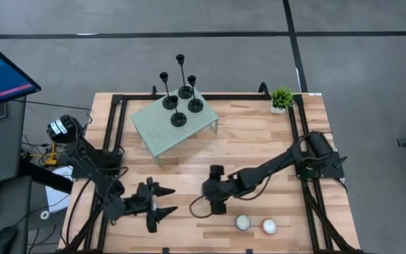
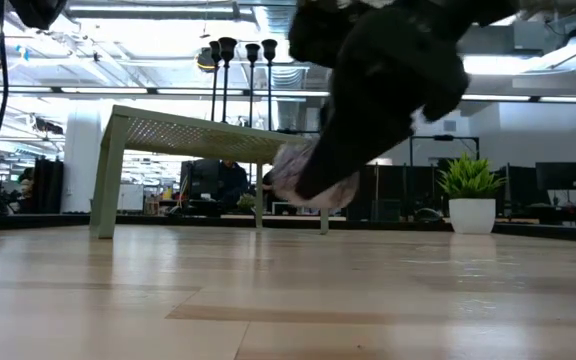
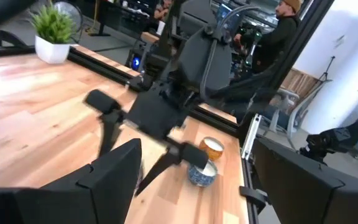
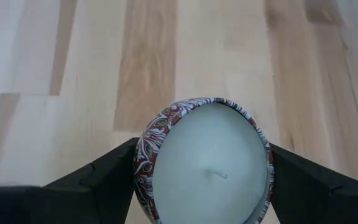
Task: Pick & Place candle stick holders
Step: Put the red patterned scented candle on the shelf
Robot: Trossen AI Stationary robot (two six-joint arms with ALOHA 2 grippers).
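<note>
I have the right gripper (image 4: 202, 186) low over the wooden table (image 1: 259, 141), its fingers (image 4: 98, 177) clamped on a round tin candle with a patterned rim and pale wax (image 4: 204, 165). The four slim black metal candle stick holders (image 1: 180, 95) stand upright together on the pale green perforated metal stand (image 1: 164, 130) at the table's far side. My left gripper (image 1: 162, 200) waits near the front left, fingers spread apart. Two more small round candles (image 1: 256, 224) sit by the front edge

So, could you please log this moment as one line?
right pincer: shut on patterned tin candle | left pincer: open, idle | four candle stick holders: on green stand
</note>
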